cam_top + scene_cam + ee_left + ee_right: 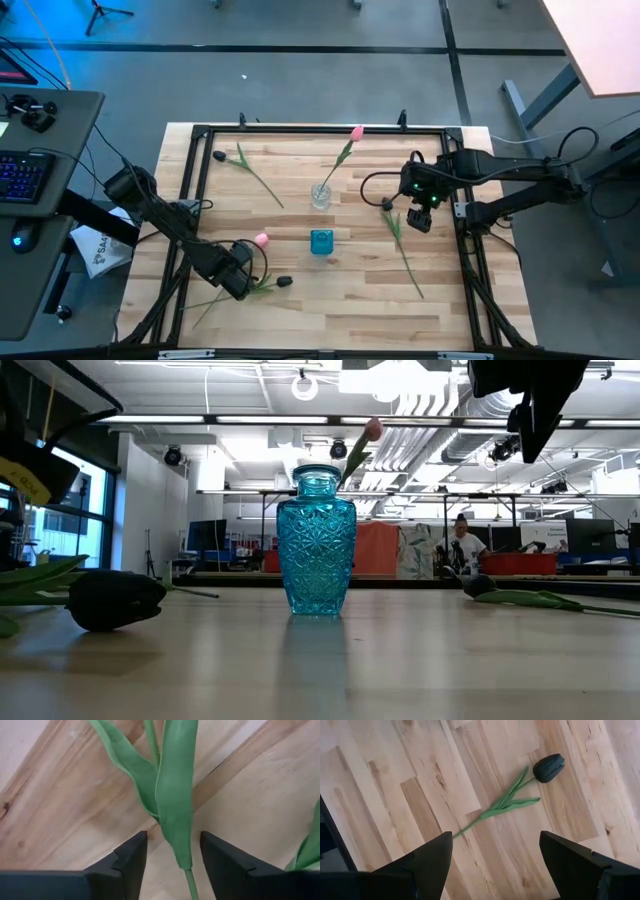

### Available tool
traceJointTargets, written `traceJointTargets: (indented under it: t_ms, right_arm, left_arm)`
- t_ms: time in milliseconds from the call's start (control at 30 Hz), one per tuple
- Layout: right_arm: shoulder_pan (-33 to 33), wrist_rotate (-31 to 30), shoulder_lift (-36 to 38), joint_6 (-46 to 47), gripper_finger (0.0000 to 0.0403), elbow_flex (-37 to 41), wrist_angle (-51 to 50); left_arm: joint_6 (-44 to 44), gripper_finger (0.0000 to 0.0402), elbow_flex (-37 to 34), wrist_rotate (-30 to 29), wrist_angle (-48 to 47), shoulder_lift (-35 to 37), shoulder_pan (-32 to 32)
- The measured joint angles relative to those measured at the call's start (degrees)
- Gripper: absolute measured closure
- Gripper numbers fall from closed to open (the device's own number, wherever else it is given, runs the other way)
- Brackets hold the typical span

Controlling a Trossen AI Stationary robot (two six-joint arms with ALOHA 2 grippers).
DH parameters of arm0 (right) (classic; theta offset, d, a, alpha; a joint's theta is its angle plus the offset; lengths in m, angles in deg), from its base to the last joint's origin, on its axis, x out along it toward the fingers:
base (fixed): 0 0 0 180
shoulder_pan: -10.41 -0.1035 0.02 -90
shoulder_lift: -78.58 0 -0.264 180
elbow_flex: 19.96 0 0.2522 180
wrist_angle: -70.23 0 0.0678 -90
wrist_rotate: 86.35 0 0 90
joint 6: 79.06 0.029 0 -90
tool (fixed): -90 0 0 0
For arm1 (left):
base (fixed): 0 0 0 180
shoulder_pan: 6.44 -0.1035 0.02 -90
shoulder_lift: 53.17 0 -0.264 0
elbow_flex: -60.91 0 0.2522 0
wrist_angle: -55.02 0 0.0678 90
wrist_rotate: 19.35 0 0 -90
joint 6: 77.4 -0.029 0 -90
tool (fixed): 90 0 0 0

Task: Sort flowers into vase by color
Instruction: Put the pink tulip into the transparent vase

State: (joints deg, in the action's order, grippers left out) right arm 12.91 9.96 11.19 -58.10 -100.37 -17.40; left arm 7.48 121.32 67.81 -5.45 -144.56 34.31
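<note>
Left gripper: I am straddling a leafy green stem with narrowly parted fingers, now closing for a grasp at the table's 7 o'clock.
Pink tulip: lying beside that gripper, its bud pointing toward 1 o'clock.
Right gripper: I am hovering with fingers wide above a dark tulip at 3 o'clock, apparently waiting.
Blue vase: standing centrally, empty.
Clear vase: at 12 o'clock, holding one pink flower.

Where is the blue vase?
In the high view the blue vase stands mid-table, just in front of the clear vase holding a pink tulip.
</note>
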Motion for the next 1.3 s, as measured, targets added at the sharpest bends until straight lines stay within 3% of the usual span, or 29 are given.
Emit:
traceJointTargets:
  t_ms: [233, 433, 500, 600, 700, 767, 867, 1033, 1200, 1300]
  right_arm:
    - [0.0, -2.3, 0.0, -1.6, 0.0107, 0.0, 0.0]
    - [0.0, -4.4, 1.2, -3.4, 0.0107, 0.0, 1.5]
    - [-0.1, -4.4, 2.4, -2.5, 0.0107, 0.0, 2.1]
    - [-0.9, -5.2, 4.6, -1.2, 0.0107, 0.0, 2.1]
    - [-2.3, -8.7, 7.1, 1.8, 0.0107, 0.0, 2.9]
    - [-3.4, -10.8, 8.7, 4.3, 0.0107, 0.0, 4.3]
    - [-5.3, -13.9, 10.4, 7.7, 0.0107, 0.0, 6.6]
    - [-8.7, -19.0, 11.3, 12.3, 0.0107, 0.0, 8.6]
    - [-12.3, -21.4, 10.8, 15.2, 0.0107, 0.0, 8.6]
    - [-14.6, -24.7, 10.8, 16.9, 0.0107, 0.0, 8.6]
  left_arm:
    - [1.2, 0.0384, 0.0, -0.1, -1.4, 4.4, 0.0]
    - [6.0, 0.0396, 0.9, -10.4, -7.4, 16.9, -1.1]
    - [6.4, 0.0398, 2.4, -15.2, -8.9, 21.3, -1.9]
    - [4.2, 0.0399, 5.3, -27.6, -8.0, 26.7, -2.9]
    - [-4.3, 0.04, 6.5, -41.3, -0.8, 29.9, -5.0]
    - [-13.6, 0.04, 6.2, -45.9, 7.6, 30.8, -7.5]
    - [-30.1, 0.0401, 4.9, -43.6, 20.2, 30.5, -14.0]
    - [-53.1, 0.0401, 1.3, -33.5, 45.9, 27.3, -27.0]
    - [-71.4, 0.0401, -0.1, -25.4, 64.3, 23.5, -38.1]
    - [-78.0, 0.0401, -0.1, -18.6, 74.0, 20.5, -44.2]
